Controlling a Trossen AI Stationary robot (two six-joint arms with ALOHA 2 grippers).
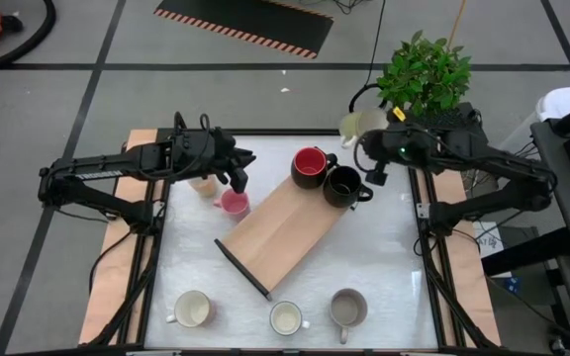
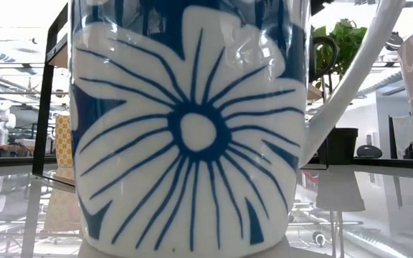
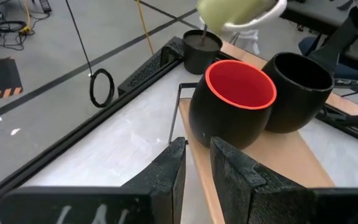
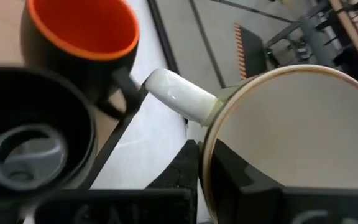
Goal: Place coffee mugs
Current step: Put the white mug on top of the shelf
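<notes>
A red-and-dark mug (image 1: 310, 166) and a black mug (image 1: 342, 185) stand on the far end of a wooden board (image 1: 275, 232). My right gripper (image 1: 366, 136) is shut on a cream mug (image 1: 354, 123) in the air beyond them. My left gripper (image 1: 237, 179) hovers left of the board, its fingers a narrow gap apart and empty (image 3: 196, 165). Below it, a pink mug (image 1: 233, 203) and a cream mug (image 1: 204, 183) stand on the table. Three more mugs (image 1: 193, 310) (image 1: 286, 318) (image 1: 347, 308) stand along the near edge. My right gripper pinches the cream mug's rim (image 4: 209, 134) beside the handle (image 4: 179, 93), one finger (image 4: 235, 177) inside the mug and one (image 4: 185, 171) outside. The mug is lifted clear and shows tilted in the left wrist view (image 3: 235, 12).
A green plant (image 1: 424, 74) in a black pot (image 3: 201, 50) stands past the table's far right corner. In the low view a blue-and-white flowered mug (image 2: 192, 129) stands right in front of the camera and hides most of the table.
</notes>
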